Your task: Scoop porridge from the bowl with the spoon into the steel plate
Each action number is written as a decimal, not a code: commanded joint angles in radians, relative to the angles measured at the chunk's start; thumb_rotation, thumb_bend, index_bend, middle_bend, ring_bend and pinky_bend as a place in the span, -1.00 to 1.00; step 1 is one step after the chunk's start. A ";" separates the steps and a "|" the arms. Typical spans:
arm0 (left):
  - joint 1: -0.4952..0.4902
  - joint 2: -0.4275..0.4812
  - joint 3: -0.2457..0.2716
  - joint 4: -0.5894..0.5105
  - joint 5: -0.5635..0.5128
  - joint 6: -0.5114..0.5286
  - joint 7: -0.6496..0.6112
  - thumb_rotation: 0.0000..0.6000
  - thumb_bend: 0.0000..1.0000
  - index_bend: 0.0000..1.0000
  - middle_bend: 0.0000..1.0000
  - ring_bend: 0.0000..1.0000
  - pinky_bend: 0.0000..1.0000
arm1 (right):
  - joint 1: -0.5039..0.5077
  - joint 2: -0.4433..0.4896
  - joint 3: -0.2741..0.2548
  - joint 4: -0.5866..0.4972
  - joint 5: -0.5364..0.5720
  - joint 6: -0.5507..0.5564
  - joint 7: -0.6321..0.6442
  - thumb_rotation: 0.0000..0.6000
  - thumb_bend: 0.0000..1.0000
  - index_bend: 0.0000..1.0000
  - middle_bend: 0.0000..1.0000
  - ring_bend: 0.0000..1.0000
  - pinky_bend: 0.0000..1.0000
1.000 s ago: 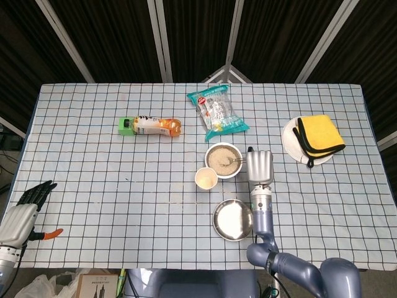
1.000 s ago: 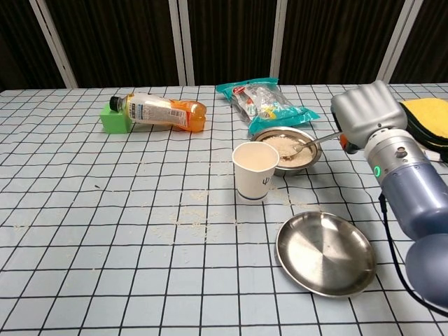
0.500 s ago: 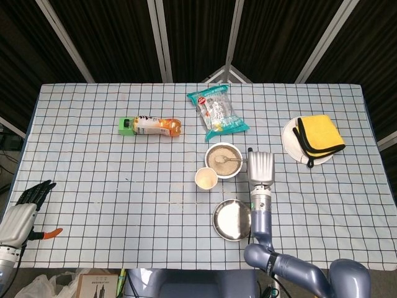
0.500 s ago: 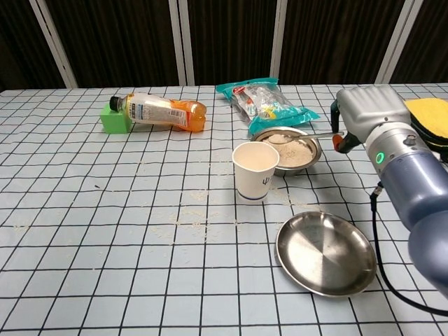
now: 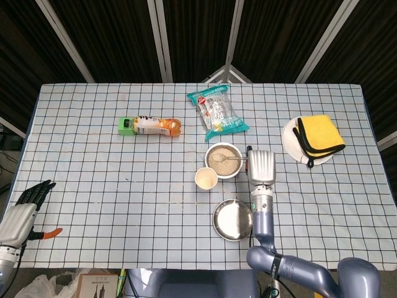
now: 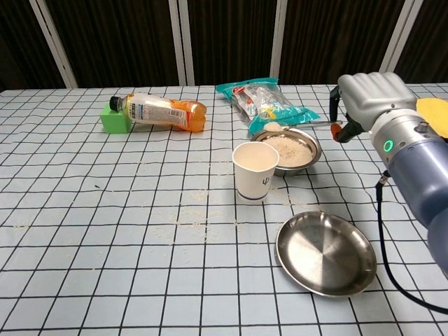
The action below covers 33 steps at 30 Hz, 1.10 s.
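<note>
Holding the metal spoon (image 6: 297,125) level above the round steel bowl (image 6: 309,157) of grainy porridge, the right hand (image 6: 371,98) has its fingers closed around the handle. The shiny steel plate (image 6: 325,253) lies empty near the bowl, beside a white paper cup (image 6: 254,171). The left hand (image 5: 22,214) rests at the checked surface's (image 5: 111,180) edge, fingers spread. No label reads clearly.

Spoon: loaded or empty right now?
Loaded. In the chest view the spoon, held by the right hand, carries a pale mound of porridge in its scoop, raised above the bowl.
</note>
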 commanded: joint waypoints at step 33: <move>-0.001 0.010 0.006 -0.002 0.015 -0.004 -0.029 1.00 -1.00 -1.00 -1.00 -1.00 -1.00 | -0.031 0.036 -0.219 -0.059 -0.167 0.121 -0.086 1.00 0.12 0.30 0.90 1.00 0.96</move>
